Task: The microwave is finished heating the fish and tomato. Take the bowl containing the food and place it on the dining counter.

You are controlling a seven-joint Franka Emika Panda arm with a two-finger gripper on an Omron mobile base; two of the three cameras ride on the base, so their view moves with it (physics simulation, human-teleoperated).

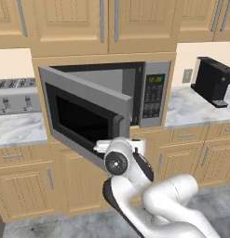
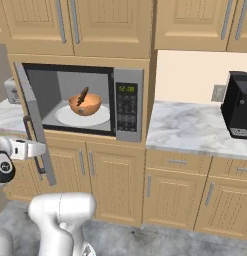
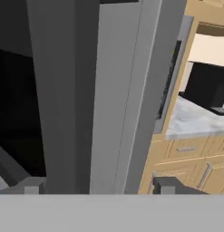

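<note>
The hand [image 3: 99,186], spread wide around the microwave [image 2: 126,105] door edge without clamping it, could knock the door shut, blocking the bowl [image 2: 85,104].

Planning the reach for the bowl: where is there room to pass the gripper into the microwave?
Free: above the bowl and beside it over the turntable plate. Crowded: the swung-open door flanks the left of the microwave opening.

Arm bent at elbow, wrist level; pincer [image 3: 99,186] spread wide (fingertips well apart), holding nothing.
</note>
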